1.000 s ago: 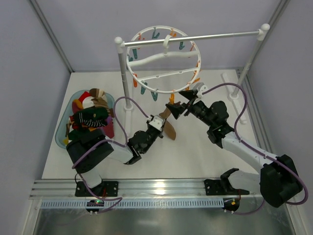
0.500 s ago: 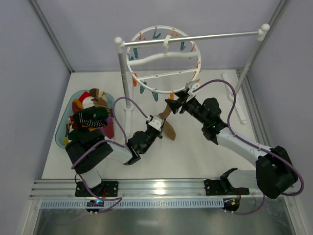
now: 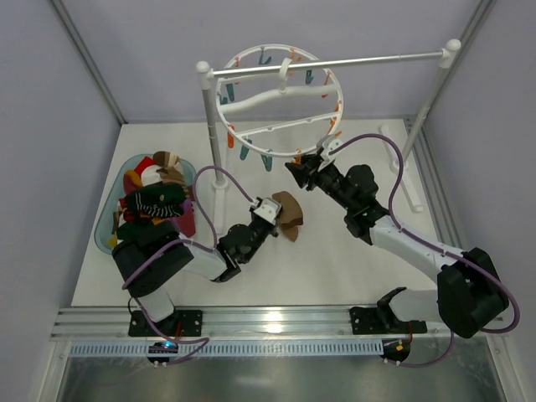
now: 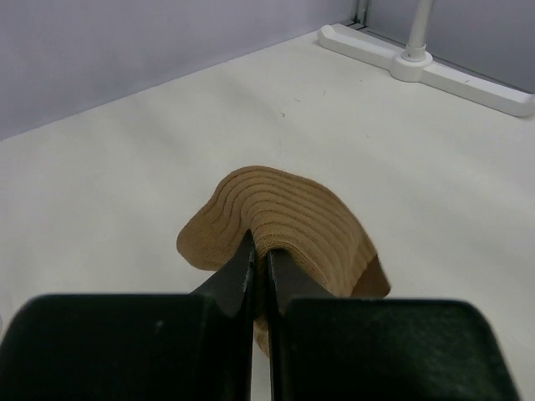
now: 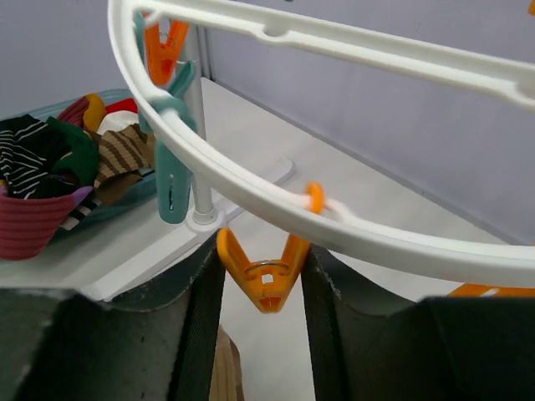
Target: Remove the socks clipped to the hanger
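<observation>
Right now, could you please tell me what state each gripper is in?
Left gripper: closed, holding the brown sock.
Right gripper: jaws closed on an orange clip of the hanger.

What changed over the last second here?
The right gripper moved in to the rim of the hanger and its fingers closed on an orange clip. The brown sock, earlier stretched up toward that clip, now slumps from the left gripper, which stayed shut on it. The sock pile did not move.
</observation>
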`<state>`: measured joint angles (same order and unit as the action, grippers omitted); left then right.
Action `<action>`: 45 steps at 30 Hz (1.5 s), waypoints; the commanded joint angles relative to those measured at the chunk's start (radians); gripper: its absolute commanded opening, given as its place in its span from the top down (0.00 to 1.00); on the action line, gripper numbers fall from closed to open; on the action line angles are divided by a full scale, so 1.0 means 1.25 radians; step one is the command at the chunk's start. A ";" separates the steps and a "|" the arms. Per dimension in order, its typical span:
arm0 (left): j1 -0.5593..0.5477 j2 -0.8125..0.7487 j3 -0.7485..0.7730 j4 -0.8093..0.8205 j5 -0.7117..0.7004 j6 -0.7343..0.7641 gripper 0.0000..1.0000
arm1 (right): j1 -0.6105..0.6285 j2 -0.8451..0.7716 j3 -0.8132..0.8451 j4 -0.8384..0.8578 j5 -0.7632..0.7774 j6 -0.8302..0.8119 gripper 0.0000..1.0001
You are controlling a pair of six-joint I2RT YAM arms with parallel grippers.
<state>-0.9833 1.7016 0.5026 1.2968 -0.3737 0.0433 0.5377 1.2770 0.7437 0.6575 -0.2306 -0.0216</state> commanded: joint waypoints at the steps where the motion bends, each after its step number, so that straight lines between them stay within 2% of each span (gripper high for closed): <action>1: 0.001 -0.016 -0.007 0.200 -0.004 0.012 1.00 | 0.007 -0.021 0.013 0.030 0.009 -0.002 0.55; 2: 0.002 -0.016 -0.008 0.200 -0.007 0.013 1.00 | 0.007 -0.026 0.003 0.030 0.010 0.000 0.36; 5: 0.002 -0.022 -0.014 0.200 -0.008 0.019 1.00 | 0.007 -0.053 -0.027 0.030 0.026 0.002 0.22; 6: 0.002 -0.025 -0.017 0.200 -0.008 0.022 1.00 | 0.007 -0.062 -0.035 0.030 0.033 0.003 0.21; 7: 0.004 -0.027 -0.024 0.198 -0.010 0.024 1.00 | 0.007 -0.078 -0.046 0.031 0.043 0.003 0.05; 8: 0.004 -0.031 -0.028 0.198 -0.018 0.030 1.00 | 0.008 -0.086 -0.074 0.036 0.068 0.001 0.02; 11: 0.012 -0.057 -0.039 0.158 -0.042 0.035 1.00 | 0.008 -0.122 -0.143 0.065 0.128 0.001 0.01; 17: 0.091 -0.161 -0.028 -0.091 -0.042 -0.030 1.00 | 0.007 -0.220 -0.203 -0.012 0.264 -0.013 0.00; 19: 0.141 -0.195 -0.012 -0.214 -0.043 -0.088 1.00 | 0.008 -0.268 -0.221 -0.022 0.318 -0.017 0.00; 23: 0.227 -0.296 0.047 -0.477 0.034 -0.167 1.00 | 0.006 -0.337 -0.262 -0.031 0.359 -0.026 0.01; 24: 0.232 -0.308 0.062 -0.568 0.019 -0.177 1.00 | 0.005 -0.355 -0.268 -0.030 0.361 -0.026 0.00; 27: 0.242 -0.362 0.110 -0.714 -0.063 -0.214 1.00 | 0.005 -0.365 -0.278 -0.025 0.356 -0.026 0.00; 29: 0.256 -0.400 0.121 -0.764 -0.141 -0.263 1.00 | 0.007 -0.359 -0.278 -0.024 0.362 -0.028 0.00; 36: 0.407 -0.589 0.083 -0.856 -0.165 -0.325 1.00 | 0.004 -0.317 -0.261 -0.023 0.378 -0.036 0.00; 40: 0.476 -0.604 0.063 -0.844 -0.137 -0.374 1.00 | 0.005 -0.327 -0.265 -0.025 0.389 -0.038 0.00; 45: 0.537 -0.555 0.101 -0.878 -0.142 -0.424 1.00 | 0.005 -0.366 -0.293 -0.008 0.385 -0.039 0.00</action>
<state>-0.3489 0.9844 0.5999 0.2462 -0.5480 -0.4202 0.5419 0.8547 0.3901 0.5949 0.2359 -0.0555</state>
